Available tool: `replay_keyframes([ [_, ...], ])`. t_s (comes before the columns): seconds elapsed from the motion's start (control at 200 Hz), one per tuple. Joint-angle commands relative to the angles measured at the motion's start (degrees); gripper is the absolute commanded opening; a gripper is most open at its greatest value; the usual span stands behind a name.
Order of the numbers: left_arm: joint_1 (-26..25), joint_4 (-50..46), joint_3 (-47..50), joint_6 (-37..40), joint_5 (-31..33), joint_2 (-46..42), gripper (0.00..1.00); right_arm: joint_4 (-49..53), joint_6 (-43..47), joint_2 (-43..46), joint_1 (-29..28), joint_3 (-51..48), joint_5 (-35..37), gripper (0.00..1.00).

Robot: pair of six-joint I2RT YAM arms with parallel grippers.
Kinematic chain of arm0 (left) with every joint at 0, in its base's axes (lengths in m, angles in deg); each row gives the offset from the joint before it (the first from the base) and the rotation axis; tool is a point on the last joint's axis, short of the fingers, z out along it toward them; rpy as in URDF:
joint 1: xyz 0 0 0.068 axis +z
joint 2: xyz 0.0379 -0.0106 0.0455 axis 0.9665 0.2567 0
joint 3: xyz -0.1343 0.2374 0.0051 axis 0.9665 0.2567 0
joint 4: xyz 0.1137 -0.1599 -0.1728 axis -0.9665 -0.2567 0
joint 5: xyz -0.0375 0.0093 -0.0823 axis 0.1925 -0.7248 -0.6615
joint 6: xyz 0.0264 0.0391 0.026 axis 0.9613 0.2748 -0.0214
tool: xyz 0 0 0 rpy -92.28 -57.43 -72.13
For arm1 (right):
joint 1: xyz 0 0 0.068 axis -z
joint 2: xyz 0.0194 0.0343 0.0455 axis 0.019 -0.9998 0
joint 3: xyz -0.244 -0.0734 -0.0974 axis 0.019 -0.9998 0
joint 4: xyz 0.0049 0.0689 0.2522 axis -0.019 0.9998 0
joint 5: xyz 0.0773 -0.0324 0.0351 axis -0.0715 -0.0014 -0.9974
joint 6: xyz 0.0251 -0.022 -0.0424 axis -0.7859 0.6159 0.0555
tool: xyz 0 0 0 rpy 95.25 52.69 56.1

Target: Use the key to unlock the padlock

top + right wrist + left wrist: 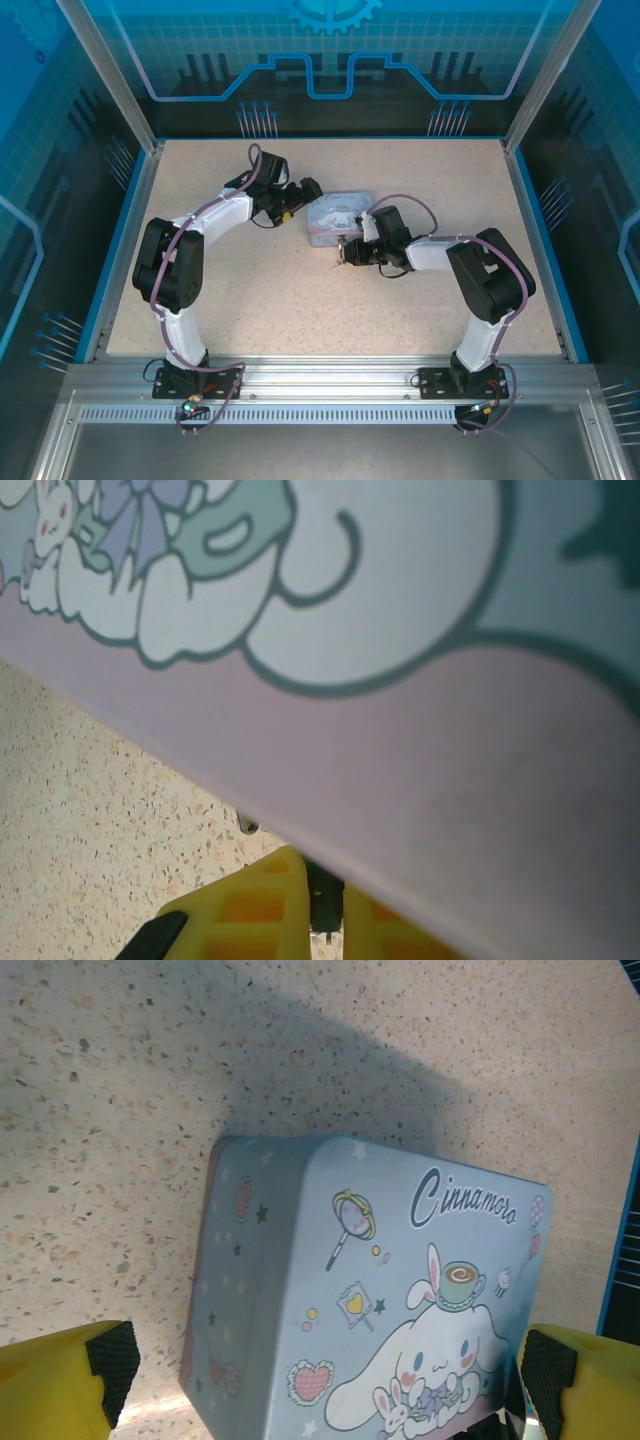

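Observation:
The pale-blue cartoon-dog tin lies mid-table. My left gripper is at its far-left side; in the left wrist view the gripper is open, its yellow fingers wide apart on either side of the tin. My right gripper presses against the tin's near edge. In the right wrist view this gripper is shut on a small dark body, apparently the padlock, right under the tin's rim. A tiny metal piece peeks out beside it; I cannot tell whether it is the key.
The speckled tabletop stretches in front of and left of the tin. Blue walls and a raised frame border the table. Both arms reach inward, their elbows out to the sides.

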Motion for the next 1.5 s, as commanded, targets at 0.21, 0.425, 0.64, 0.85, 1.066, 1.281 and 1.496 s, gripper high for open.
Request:
replay_keyframes([
  [0.21, -0.88, -2.63, 2.42, 3.80, 5.24, -2.31, 0.99, 1.94, -2.77, 4.61, 1.46, -3.85, 0.84, 0.08],
  [0.425, -4.59, -3.67, 2.48, 6.05, 9.09, -3.17, 0.99, 2.66, -4.96, 6.56, 3.80, -5.61, -0.71, 0.07],
  [0.64, -8.92, -5.39, 1.22, 9.01, 14.89, -2.23, 0.99, 2.58, -8.85, 7.73, 4.55, -6.79, -1.14, 0.05],
  [0.85, -12.48, -8.95, -0.57, 12.75, 21.87, -0.51, 0.99, 1.99, -13.42, 7.57, 4.58, -7.48, -1.21, 0.04],
  [1.066, -14.44, -12.78, -1.94, 15.35, 27.22, 1.62, 0.99, 0.56, -17.91, 7.11, 4.55, -8.36, -1.12, 0.04],
  [1.281, -15.20, -13.09, -0.75, 15.39, 27.75, 3.06, 0.99, -3.04, -23.66, 6.87, 4.55, -10.95, -0.55, 0.03],
  [1.496, -15.59, -12.61, 0.70, 14.66, 27.04, 3.77, 0.99, -11.48, -31.75, 5.67, 4.55, -14.33, -0.86, 0.02],
])
